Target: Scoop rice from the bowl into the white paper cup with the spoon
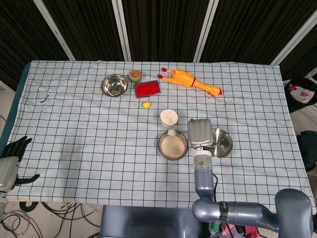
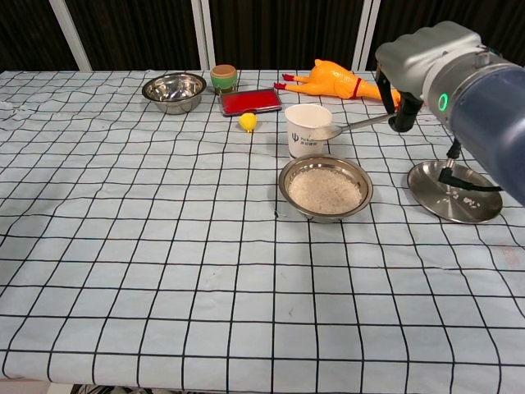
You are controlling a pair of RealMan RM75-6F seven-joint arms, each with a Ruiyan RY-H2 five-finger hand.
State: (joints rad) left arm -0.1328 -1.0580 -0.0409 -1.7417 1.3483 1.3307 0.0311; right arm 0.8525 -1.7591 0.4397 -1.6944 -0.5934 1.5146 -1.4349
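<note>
The right hand (image 2: 414,61) is raised over the counter (image 2: 123,246), which wears a checked cloth, and its fingers grip the handle of the spoon (image 2: 349,127). The spoon lies almost level, its bowl holding a small heap of rice at the rim of the white paper cup (image 2: 308,130). The cup stands upright near the counter's middle, just beyond the steel bowl of rice (image 2: 325,187), the two close together; whether they touch I cannot tell. Toward the right edge, beside the rice bowl, lies a flat steel lid (image 2: 455,190) with a few grains on it.

Along the far edge are an empty steel bowl (image 2: 173,90), a small green-banded pot (image 2: 223,78), a red tray (image 2: 250,101), a small yellow object (image 2: 247,121) and a rubber chicken (image 2: 340,82).

The left hand (image 1: 11,161) hangs off the counter's near left corner, holding nothing, its dark fingers spread apart.
</note>
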